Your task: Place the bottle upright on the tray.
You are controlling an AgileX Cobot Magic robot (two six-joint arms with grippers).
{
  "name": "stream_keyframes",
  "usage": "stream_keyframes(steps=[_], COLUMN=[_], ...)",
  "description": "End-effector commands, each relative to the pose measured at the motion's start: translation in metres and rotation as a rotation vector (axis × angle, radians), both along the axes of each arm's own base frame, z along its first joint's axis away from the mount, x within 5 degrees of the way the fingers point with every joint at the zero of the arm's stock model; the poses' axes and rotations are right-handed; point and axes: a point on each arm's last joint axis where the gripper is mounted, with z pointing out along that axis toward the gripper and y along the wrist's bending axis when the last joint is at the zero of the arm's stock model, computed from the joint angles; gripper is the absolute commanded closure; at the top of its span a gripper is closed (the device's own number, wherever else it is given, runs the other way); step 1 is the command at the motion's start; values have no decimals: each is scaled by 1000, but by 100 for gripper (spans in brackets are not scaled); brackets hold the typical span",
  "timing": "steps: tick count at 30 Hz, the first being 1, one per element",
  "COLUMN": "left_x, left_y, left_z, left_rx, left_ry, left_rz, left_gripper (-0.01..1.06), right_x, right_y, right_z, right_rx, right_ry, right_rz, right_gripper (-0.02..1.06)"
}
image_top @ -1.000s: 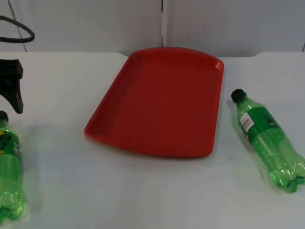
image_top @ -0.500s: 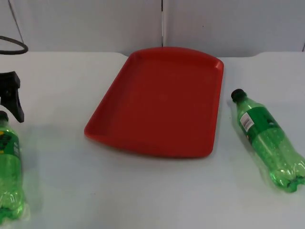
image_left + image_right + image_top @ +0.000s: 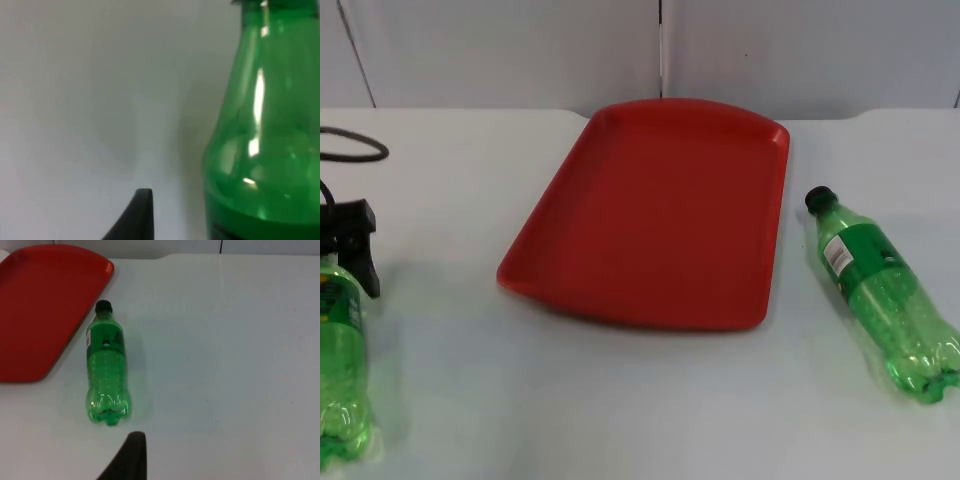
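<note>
White table (image 3: 650, 400): left gripper (image 3: 355, 250) at bottle (image 3: 340, 370); tray (image 3: 660, 215) bare.

No text, brand, number or sign can be read. The right bottle (image 3: 880, 293) carries a label (image 3: 837, 256) with a white patch, and its print is too small to make out. The left bottle (image 3: 340, 360) has a dark band with yellow marks (image 3: 332, 293) near its neck, equally unreadable.
</note>
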Motion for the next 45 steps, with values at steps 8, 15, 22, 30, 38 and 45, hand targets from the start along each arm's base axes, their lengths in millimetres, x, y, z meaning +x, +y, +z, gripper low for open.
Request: stream_keyframes(steps=[8,15,22,30,38,45], left_x=[3,5,4,1,0,1], left_y=[-4,-12,-12,-13,-13,-13], left_z=[-24,-33,-34,-34,-34,-34], left_rx=[10,15,14,12,9,9], left_ry=[3,1,17,43,54,51], left_rz=[-1,-25,-30,-50,-52,-51], left_gripper=[0,0,0,15,96,105], right_x=[0,0,0,0,0,0], right_y=[0,0,0,0,0,0], right_z=[0,0,0,0,0,0], right_rx=[0,0,0,0,0,0], right_ry=[-6,-6,-6,-6,-6,-6], right_rz=[7,7,7,7,7,7], right_gripper=[-1,-1,-1,-1,-1,-1])
